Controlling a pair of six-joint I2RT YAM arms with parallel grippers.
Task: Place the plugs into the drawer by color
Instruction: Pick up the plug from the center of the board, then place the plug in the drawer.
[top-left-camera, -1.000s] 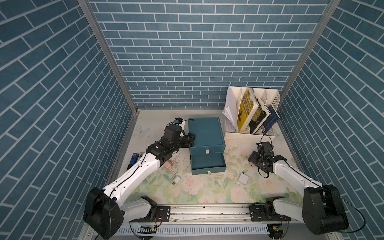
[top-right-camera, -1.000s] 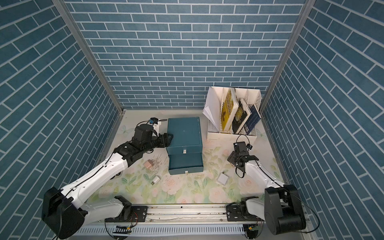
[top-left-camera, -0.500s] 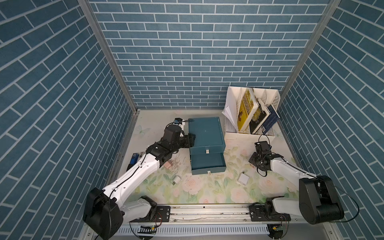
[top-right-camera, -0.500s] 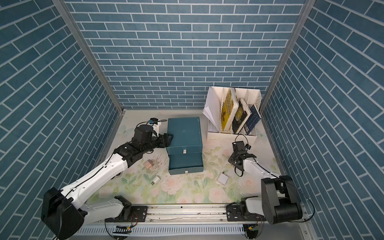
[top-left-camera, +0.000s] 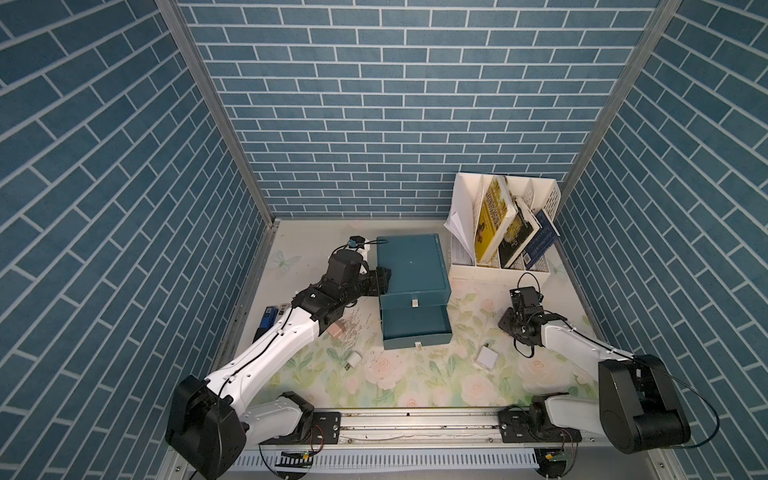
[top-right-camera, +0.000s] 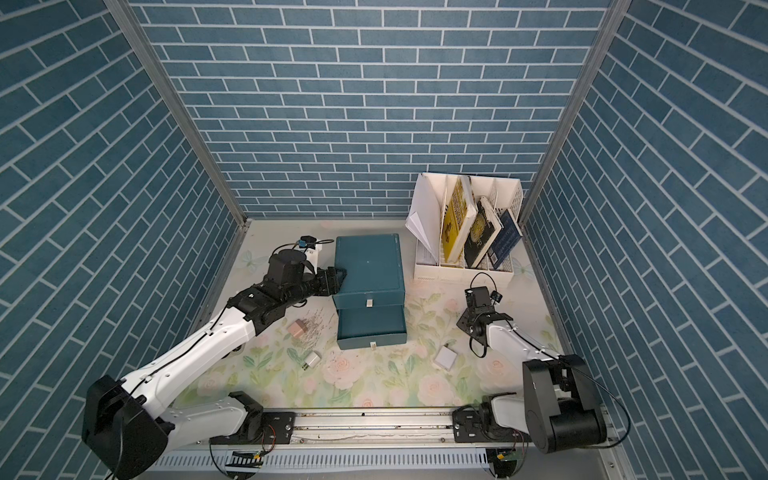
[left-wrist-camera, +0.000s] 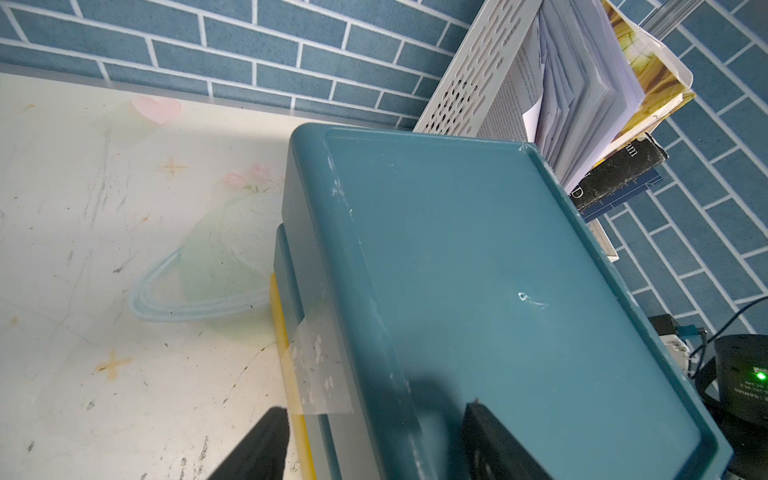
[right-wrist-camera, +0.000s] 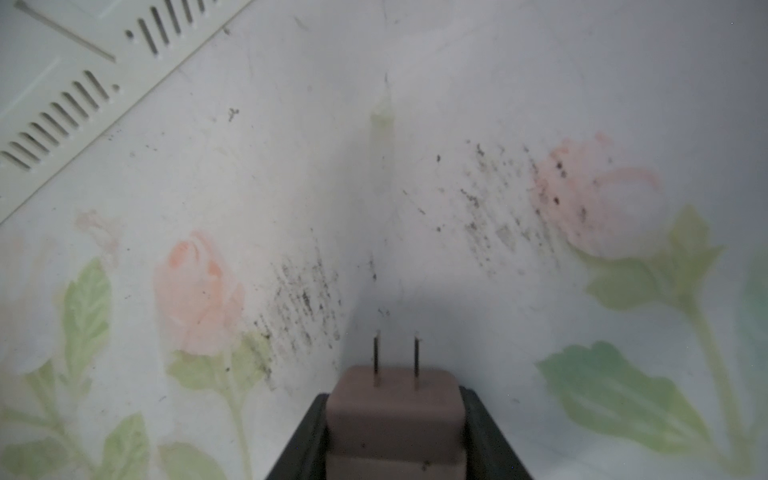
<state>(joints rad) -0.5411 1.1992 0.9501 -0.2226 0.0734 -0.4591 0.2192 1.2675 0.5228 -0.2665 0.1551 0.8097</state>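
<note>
The dark teal drawer (top-left-camera: 411, 266) (top-right-camera: 368, 262) stands mid-table with a lower tier (top-left-camera: 415, 328) pulled out; I see nothing in it. My left gripper (top-left-camera: 384, 280) (left-wrist-camera: 374, 407) is part open astride the cabinet's top left edge (left-wrist-camera: 357, 291), one finger on the lid, the other outside the wall. My right gripper (right-wrist-camera: 395, 415) (top-left-camera: 515, 328) is shut on a pale pink plug (right-wrist-camera: 395, 399), prongs pointing away, low over the mat right of the drawer. Loose on the mat lie another pink plug (top-left-camera: 336, 330) and two white plugs (top-left-camera: 353, 359) (top-left-camera: 486, 357).
A white slotted book rack (top-left-camera: 465, 195) (top-right-camera: 424, 199) with several books stands at the back right, close to the drawer. A blue-and-black gadget (top-left-camera: 268, 318) lies by the left wall. The floral mat (top-left-camera: 415, 382) runs to the front rail.
My right gripper's jaws have closed onto the pink plug, and its arm has shifted slightly. The left arm and the drawer have not moved.
</note>
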